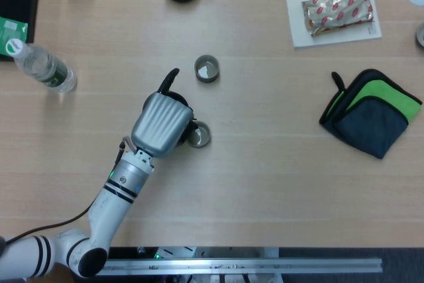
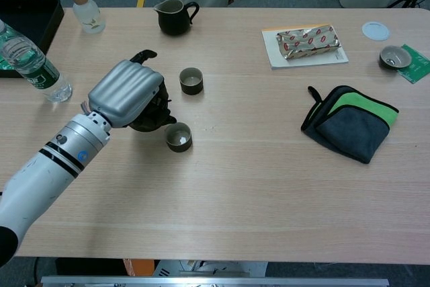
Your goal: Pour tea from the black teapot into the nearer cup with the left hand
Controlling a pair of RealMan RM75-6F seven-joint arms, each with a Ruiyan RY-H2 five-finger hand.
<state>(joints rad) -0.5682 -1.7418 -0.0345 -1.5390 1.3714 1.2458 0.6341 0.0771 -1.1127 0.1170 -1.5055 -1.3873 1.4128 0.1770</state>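
My left hand (image 1: 159, 124) (image 2: 126, 92) grips the black teapot (image 2: 154, 117), which shows only as a dark shape under the fingers (image 1: 188, 124). The pot is held right beside the nearer cup (image 1: 199, 135) (image 2: 179, 137), with its spout side over the cup's left rim. That cup is small and grey-green, and its inside looks pale. The farther cup (image 1: 207, 69) (image 2: 191, 80) stands apart, just beyond the hand. No pouring stream can be made out. My right hand is in neither view.
A dark pitcher (image 2: 175, 17) stands at the back. A water bottle (image 2: 30, 62), a small corked bottle (image 2: 87, 15) and a black tray (image 2: 27, 18) are at the left. A green-and-grey cloth pouch (image 2: 349, 122) and a foil packet (image 2: 306, 42) lie right.
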